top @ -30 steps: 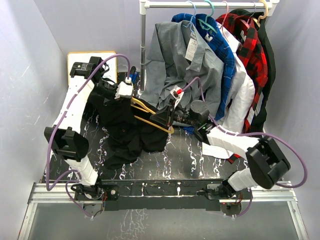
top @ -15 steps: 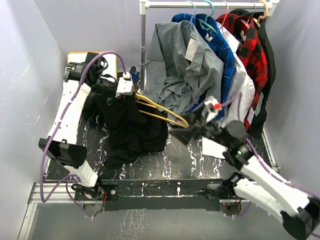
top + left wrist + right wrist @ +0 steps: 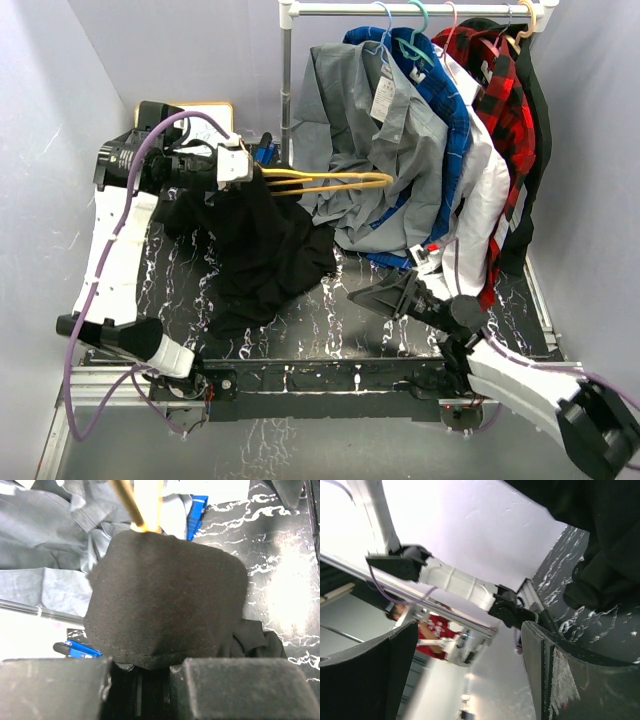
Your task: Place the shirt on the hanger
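Note:
The black shirt (image 3: 265,245) hangs from my left gripper (image 3: 240,168), which is raised at the back left; the lower part of the shirt rests on the table. The yellow-orange hanger (image 3: 330,180) sticks out level from that gripper towards the hanging clothes, with one end under the black fabric. In the left wrist view the shirt (image 3: 165,595) bulges over the hanger (image 3: 145,505), and the left gripper (image 3: 142,680) is shut on the fabric's hem. My right gripper (image 3: 382,298) is low at the near right, open and holding nothing, apart from both. In the right wrist view the right gripper (image 3: 470,680) stands wide open.
A white clothes rail (image 3: 420,10) on a pole (image 3: 287,90) carries a grey button shirt (image 3: 370,130), a blue garment (image 3: 455,130), a white one (image 3: 490,190) and a red plaid shirt (image 3: 500,100). A wooden board (image 3: 205,108) leans at the back left. Lilac walls close in on both sides.
The right gripper let go of the hanger, opened and drew back to the near right. The left arm lifted the shirt and hanger, which swung level towards the rack.

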Controlling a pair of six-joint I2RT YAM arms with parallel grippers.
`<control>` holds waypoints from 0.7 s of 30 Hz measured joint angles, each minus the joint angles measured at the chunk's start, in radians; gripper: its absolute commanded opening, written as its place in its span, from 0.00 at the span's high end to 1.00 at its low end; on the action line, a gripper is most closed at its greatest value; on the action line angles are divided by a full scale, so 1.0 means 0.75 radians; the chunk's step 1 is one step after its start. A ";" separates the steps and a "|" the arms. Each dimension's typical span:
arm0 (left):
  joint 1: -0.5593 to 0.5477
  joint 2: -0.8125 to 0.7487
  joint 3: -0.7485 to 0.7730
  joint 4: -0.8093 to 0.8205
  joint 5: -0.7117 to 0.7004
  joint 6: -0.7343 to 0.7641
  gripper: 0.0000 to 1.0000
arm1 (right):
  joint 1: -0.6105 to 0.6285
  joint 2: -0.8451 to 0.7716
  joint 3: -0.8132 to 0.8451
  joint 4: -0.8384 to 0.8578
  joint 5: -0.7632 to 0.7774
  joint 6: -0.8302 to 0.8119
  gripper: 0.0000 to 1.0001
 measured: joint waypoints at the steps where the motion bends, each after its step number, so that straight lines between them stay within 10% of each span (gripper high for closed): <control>1: -0.001 -0.021 -0.002 0.011 0.007 -0.013 1.00 | 0.001 0.102 0.005 0.102 -0.001 0.061 0.27; 9: -0.001 -0.069 -0.006 0.074 0.033 -0.080 1.00 | 0.152 0.948 0.172 0.765 0.063 0.508 0.19; 21: -0.001 -0.079 -0.036 0.069 0.041 -0.081 1.00 | 0.144 1.126 0.315 0.783 0.444 0.803 0.08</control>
